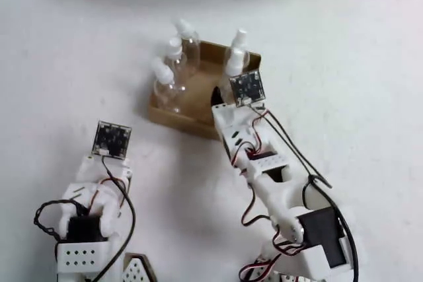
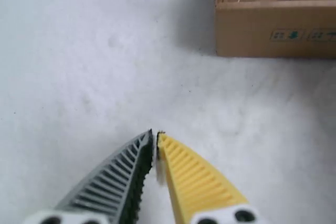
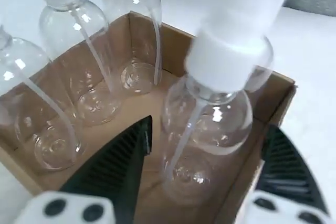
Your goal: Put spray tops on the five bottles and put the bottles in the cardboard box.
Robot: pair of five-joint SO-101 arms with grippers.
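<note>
bottle (image 3: 215, 98): empty thin plastic, prob light, slick, tippy; grab mid-body. right gripper (image 3: 209, 135) spread either side, left gripper (image 2: 156, 139) pressed together.

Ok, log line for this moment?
bottles: five, tops on, in cardboard box | right gripper: open around one | left gripper: shut over table
</note>
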